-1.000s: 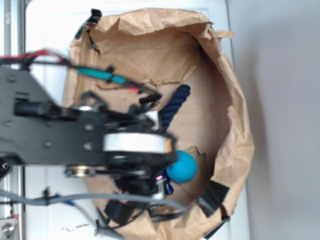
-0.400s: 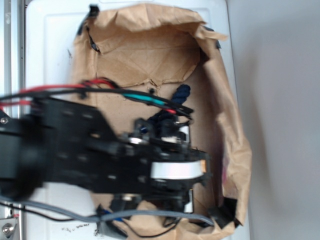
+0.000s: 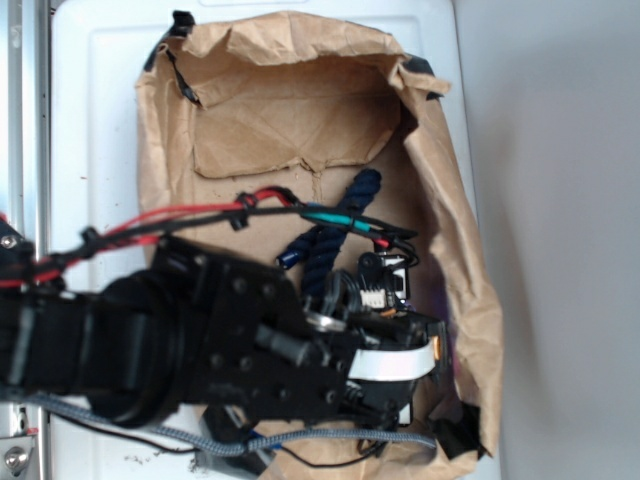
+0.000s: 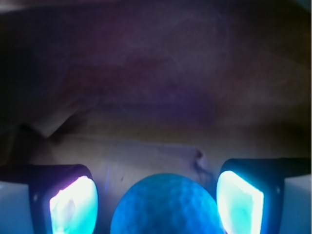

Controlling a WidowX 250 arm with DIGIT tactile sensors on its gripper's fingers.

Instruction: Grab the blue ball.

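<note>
While the crumpled brown paper bag [image 3: 440,200] walls in the whole scene on its white surface [image 3: 95,120], the black robot arm [image 3: 190,340] reaches deep into it, hiding the ball from the exterior view. A twisted navy rope [image 3: 345,210] lies beside the wrist. Between the spread, glowing fingers [image 4: 73,204] of the gripper [image 4: 156,204] sits the small, matte, dimpled blue ball [image 4: 165,204], gaps showing either side: positioned, I judge, but not yet clamped.

Black arm [image 3: 200,340]; red cable [image 3: 150,222]; white band [image 3: 392,364].
</note>
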